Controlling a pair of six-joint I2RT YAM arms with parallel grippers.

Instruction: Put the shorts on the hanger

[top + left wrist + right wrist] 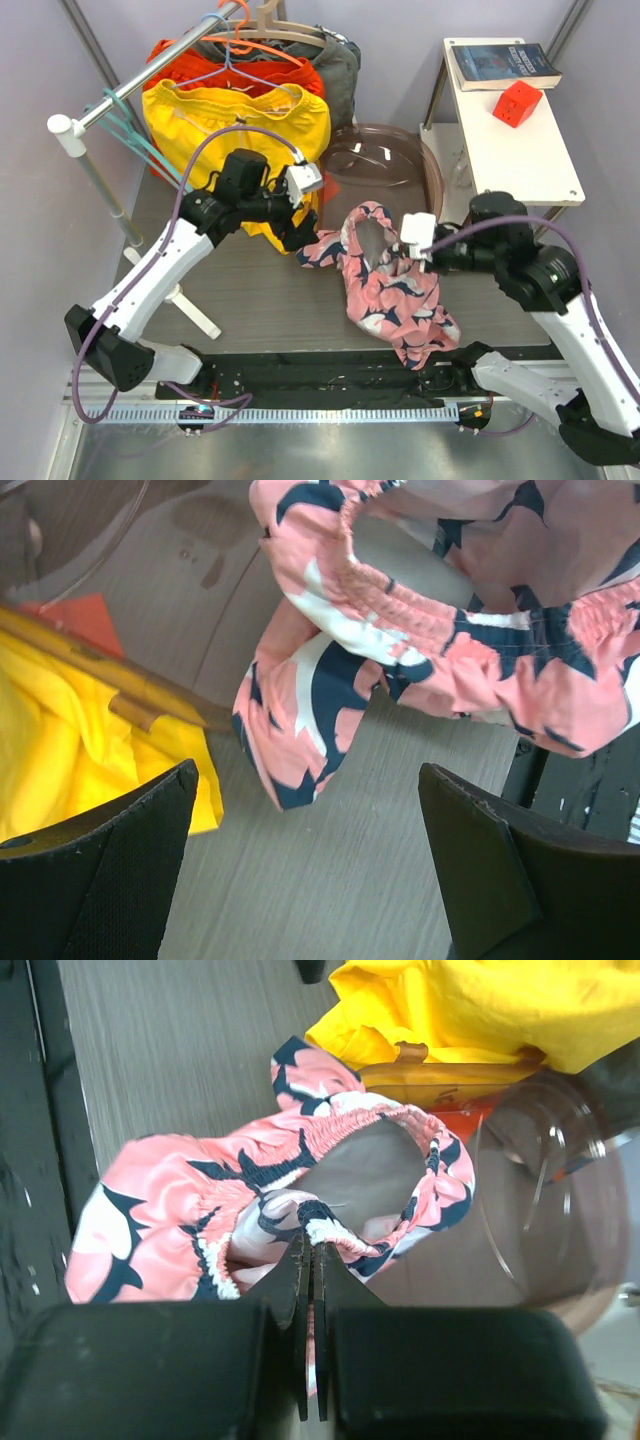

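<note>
The right tool point(310, 1252) pinches the shorts point(170, 1200) waistband; the left tool point(310, 865), wide open, should grip opposite it

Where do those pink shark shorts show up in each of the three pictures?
Top external: the shorts in the middle, slightly right.
Left wrist: upper right, beyond the open left pincer.
Right wrist: centre, waistband clamped in the right pincer.
Shared landmark: the yellow shorts, in all three.

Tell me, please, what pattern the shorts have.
The shorts: pink with navy and white shapes; right wrist view.
</note>
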